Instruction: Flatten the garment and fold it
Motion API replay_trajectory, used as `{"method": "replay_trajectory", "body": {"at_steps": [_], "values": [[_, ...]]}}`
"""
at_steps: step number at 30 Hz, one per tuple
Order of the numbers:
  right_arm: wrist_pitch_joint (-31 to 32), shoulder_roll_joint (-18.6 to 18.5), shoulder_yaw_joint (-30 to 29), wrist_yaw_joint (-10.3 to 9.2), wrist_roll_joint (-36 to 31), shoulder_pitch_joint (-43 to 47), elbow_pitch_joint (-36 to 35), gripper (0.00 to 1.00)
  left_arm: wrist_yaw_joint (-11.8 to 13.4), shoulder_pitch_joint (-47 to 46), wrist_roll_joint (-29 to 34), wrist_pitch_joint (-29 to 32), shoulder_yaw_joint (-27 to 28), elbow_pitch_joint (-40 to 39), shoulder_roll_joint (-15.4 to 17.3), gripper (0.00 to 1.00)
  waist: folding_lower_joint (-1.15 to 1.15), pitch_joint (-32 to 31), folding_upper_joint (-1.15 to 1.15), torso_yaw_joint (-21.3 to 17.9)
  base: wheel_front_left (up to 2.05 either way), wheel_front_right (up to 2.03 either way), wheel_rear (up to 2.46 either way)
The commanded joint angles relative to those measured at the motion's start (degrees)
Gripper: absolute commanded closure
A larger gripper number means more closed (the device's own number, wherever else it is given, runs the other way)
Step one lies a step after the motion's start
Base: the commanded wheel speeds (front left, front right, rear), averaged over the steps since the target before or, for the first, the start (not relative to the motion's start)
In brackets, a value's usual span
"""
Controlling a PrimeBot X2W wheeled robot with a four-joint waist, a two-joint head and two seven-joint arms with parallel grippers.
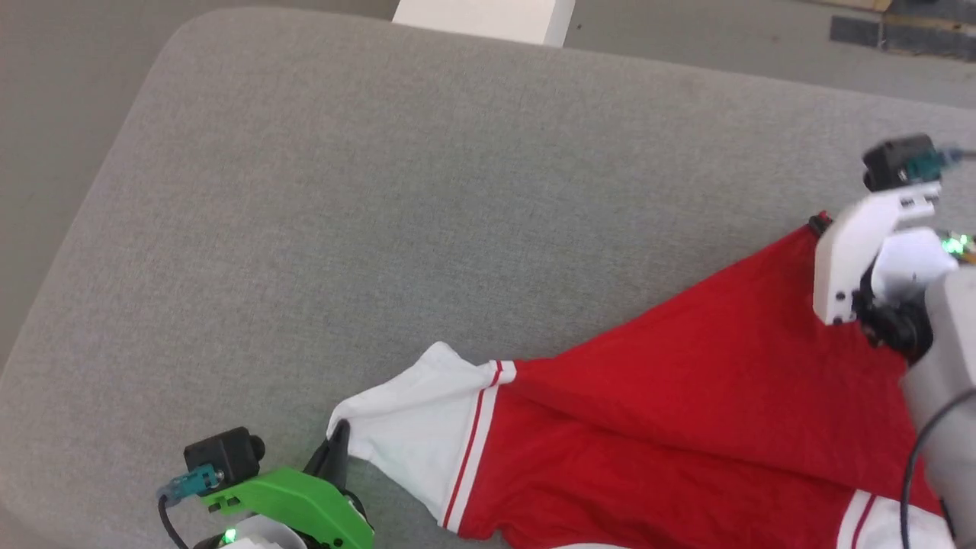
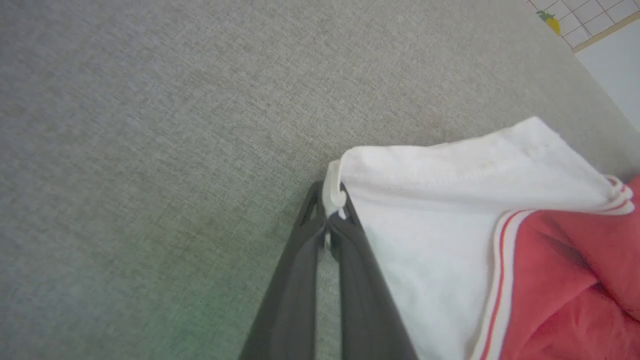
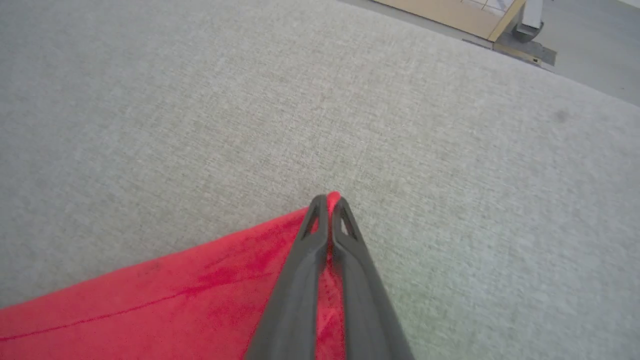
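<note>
The garment (image 1: 686, 412), red with white sleeves and red-striped trim, lies stretched across the lower right of the grey surface (image 1: 381, 229). My left gripper (image 1: 338, 441) at the bottom left is shut on the corner of a white sleeve (image 2: 450, 200); in the left wrist view the fingertips (image 2: 330, 200) pinch the sleeve's hem. My right gripper (image 1: 820, 223) at the right edge is shut on a red corner of the garment (image 3: 200, 280); the right wrist view shows its tips (image 3: 329, 202) clamped on that red point. A second white sleeve (image 1: 877, 522) shows at the bottom right.
The grey padded surface has a rounded far-left corner (image 1: 191, 30) and wide bare room to the left and beyond the garment. A white block (image 1: 484, 19) stands past the far edge. Floor (image 1: 61, 114) lies to the left.
</note>
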Motion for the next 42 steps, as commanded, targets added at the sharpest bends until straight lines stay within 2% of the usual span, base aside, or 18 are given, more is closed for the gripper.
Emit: {"method": "replay_trajectory", "body": {"at_steps": [1,7,10,15,20,26,29,32,38,42], "values": [[-3.31,0.96,-1.32,-0.09,0.7,2.65,-1.42,1.0,0.27,0.15,-0.06,0.02,0.17,-0.17,0.66,1.0,0.0,-2.43,0.0,-1.63,0.0,0.0,0.0],[-17.41,5.29,-7.12,-0.09,1.94,14.4,-10.42,1.0,1.43,2.12,0.46,0.29,1.13,-1.7,2.29,1.0,0.0,-7.23,0.0,-5.17,0.0,0.0,0.0],[-21.15,7.9,-10.04,-0.09,1.96,20.99,-15.99,1.0,1.94,2.91,0.68,0.13,1.8,-2.8,3.03,1.0,0.0,-9.31,0.0,-7.12,0.0,0.0,0.0],[-22.31,11.75,-14.22,-0.09,1.89,32.07,-26.62,1.0,2.08,2.9,0.54,-1.07,3.09,-5.55,3.53,1.0,0.0,-11.65,0.0,-9.93,0.0,0.0,0.0],[-19.02,12.71,-15.9,-0.09,1.47,38.43,-35.77,1.0,0.99,2.04,-2.23,-2.03,5.01,-8.96,2.93,1.0,0.0,-12.95,0.0,-12.75,0.0,0.0,0.0],[-11.01,8.66,-15.8,-0.09,0.32,38.49,-45.15,1.0,-1.82,-4.91,-5.44,1.14,5.48,-13.0,4.39,1.0,0.0,-13.09,0.0,-15.1,0.0,0.0,0.0],[-6.17,4.85,-14.35,-0.09,-0.02,34.47,-48.36,1.0,-2.92,-11.4,-7.23,3.86,5.95,-14.08,5.56,1.0,0.0,-12.11,0.0,-16.2,0.0,0.0,0.0],[-1.78,0.98,-11.6,-0.09,0.5,28.86,-50.04,1.0,-2.94,-19.22,-7.84,5.74,6.81,-13.45,6.61,1.0,0.0,-10.13,0.0,-17.0,0.0,0.0,0.0],[4.65,-5.35,-4.98,-0.09,1.99,13.74,-47.46,1.0,-2.35,-36.2,-9.21,8.34,8.7,-7.44,7.55,1.0,0.0,-3.55,0.0,-18.29,0.0,0.0,0.0],[6.46,-7.41,-0.9,-0.09,2.46,1.85,-42.76,1.0,-1.66,-48.07,-8.37,8.54,9.56,-1.99,8.4,1.0,0.0,1.73,0.0,-18.82,0.0,0.0,0.0]]}}
